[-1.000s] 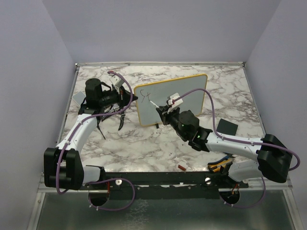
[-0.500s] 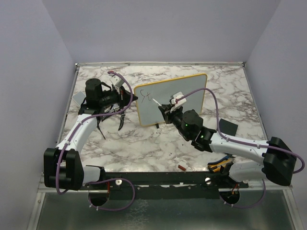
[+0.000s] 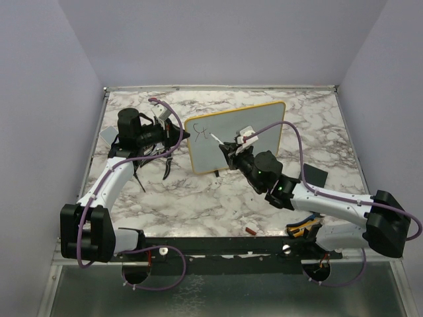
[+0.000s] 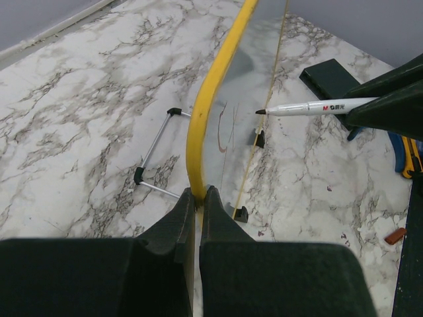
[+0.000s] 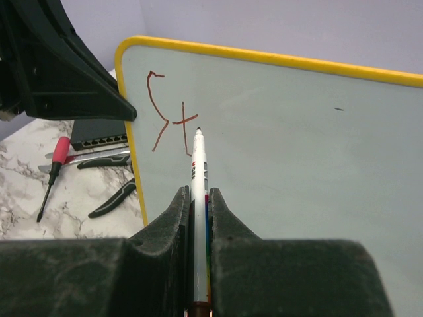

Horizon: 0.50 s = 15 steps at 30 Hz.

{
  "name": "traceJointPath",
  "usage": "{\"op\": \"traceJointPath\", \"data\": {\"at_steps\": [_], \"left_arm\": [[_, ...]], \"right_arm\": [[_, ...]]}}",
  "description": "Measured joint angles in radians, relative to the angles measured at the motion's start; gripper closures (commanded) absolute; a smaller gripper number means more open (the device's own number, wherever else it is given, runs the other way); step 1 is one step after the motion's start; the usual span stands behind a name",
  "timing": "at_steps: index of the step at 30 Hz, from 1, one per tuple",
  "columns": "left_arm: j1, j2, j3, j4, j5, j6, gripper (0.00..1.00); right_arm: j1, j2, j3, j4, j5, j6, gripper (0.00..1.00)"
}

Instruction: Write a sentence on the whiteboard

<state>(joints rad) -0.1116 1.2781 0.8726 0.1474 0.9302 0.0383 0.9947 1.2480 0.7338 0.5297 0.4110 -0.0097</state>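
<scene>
The marbled desk (image 3: 198, 198) carried the whiteboard (image 3: 261, 125), which stood propped on its feet toward the far middle, leaning back slightly. The left gripper (image 4: 199, 191) reached in from the left, its jaws pinching the board's yellow left edge. The right gripper (image 5: 197, 193) faced the board's front, jaws pressed onto a white marker (image 5: 197, 165) that pointed at the writing surface. A dark square slab (image 3: 312, 176) lay on the desk right of the board. The sentence (image 5: 168, 122) amounted to only "St" in the upper left corner. The marker's tip sat just beside the t's crossbar, contact unclear.
</scene>
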Motion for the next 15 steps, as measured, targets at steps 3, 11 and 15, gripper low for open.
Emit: {"op": "traceJointPath", "data": {"at_steps": [3, 11, 15], "left_arm": [[0.000, 0.000, 0.000, 0.000, 0.000, 0.000, 1.00], [0.000, 0.000, 0.000, 0.000, 0.000, 0.000, 1.00], [0.000, 0.000, 0.000, 0.000, -0.001, 0.000, 1.00]], "right_arm": [[0.000, 0.022, 0.000, 0.002, 0.000, -0.010, 1.00], [0.000, 0.050, 0.004, 0.031, 0.004, -0.032, 0.99], [0.000, 0.055, 0.015, 0.047, 0.008, -0.042, 0.99]]}}
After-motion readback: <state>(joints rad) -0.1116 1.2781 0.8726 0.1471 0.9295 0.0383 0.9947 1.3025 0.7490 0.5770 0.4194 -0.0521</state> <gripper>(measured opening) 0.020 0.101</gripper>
